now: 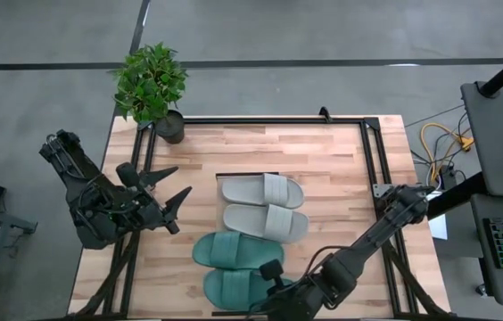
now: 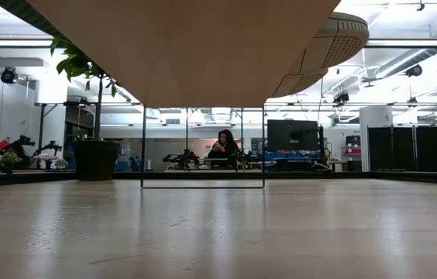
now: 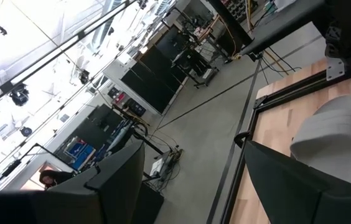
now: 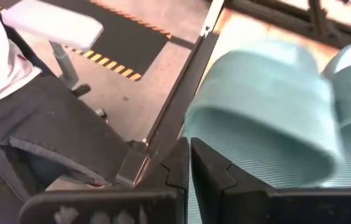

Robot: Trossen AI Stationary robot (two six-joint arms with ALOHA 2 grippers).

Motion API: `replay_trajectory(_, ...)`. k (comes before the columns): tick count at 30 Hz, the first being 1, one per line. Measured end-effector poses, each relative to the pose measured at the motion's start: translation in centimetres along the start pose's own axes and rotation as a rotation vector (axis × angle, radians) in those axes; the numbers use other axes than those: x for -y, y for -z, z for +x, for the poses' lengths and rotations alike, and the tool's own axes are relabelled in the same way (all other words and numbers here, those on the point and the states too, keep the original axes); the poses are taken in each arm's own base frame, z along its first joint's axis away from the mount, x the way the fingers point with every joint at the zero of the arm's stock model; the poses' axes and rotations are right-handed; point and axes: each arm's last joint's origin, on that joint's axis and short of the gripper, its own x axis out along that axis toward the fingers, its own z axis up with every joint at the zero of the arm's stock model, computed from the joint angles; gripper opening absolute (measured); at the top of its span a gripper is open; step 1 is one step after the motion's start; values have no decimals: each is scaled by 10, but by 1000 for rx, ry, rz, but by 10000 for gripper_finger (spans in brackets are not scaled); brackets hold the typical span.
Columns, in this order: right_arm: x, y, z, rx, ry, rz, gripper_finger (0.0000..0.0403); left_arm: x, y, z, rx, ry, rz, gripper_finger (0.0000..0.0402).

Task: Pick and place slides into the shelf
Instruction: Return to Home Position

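Two light grey slides point(image 1: 265, 205) and two teal-green slides point(image 1: 234, 251) lie side by side, soles down, in the middle of the pale wood; a thin dark end edge point(image 1: 247, 176) shows just beyond the far grey one. In the low view the shelf point(image 2: 180, 46) shows from below as a pale panel on thin legs. My right gripper point(image 4: 190, 163) is shut and slants down over the near teal slide point(image 4: 269, 93), short of its strap; the arm hides part of that slide point(image 1: 229, 287) from above. Left of the slides, my left gripper point(image 1: 169, 189) waits open and level, two grey slides point(image 3: 331, 127) ahead of it, to its right. My right gripper's shut fingertips point(image 4: 182, 163) stand at the ribbed footbed point(image 4: 250, 162) of the near teal slide, coming slanting down from the table's right. I cannot tell whether they touch it. The slide lies flat.
A potted plant point(image 1: 152, 85) stands at the far left corner. A black metal frame point(image 1: 372, 152) runs along the table's far and right sides. Bare wood lies either side of the slides. A person point(image 2: 224, 147) sits far off in the room.
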Motion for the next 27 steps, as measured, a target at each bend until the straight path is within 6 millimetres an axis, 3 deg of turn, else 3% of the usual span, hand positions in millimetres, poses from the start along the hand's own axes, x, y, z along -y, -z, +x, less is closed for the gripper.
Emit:
replay_trajectory(4,-1,-10,-16,49,55,-18,9,0,0,0,1,1,-7,262)
replay_trajectory(7,-3,-16,-31,131,265,33,9,2,-1,0,37,66,-73,262)
replay_trajectory(10,-5,-17,-52,211,503,65,9,5,-2,-1,128,245,-142,262)
replay_trajectory(13,-13,-14,-65,252,600,35,9,8,-3,-2,161,324,-173,262)
replay_trajectory(19,-38,3,-79,250,515,-29,8,11,0,-2,151,324,-182,262)
replay_trajectory(22,-54,19,-80,196,309,-141,8,12,1,-2,149,324,-179,262)
replay_trajectory(25,-77,40,-66,170,32,-309,8,15,3,-2,147,325,-174,262)
replay_trajectory(27,-87,51,-61,202,-40,-329,8,17,4,-2,146,325,-182,262)
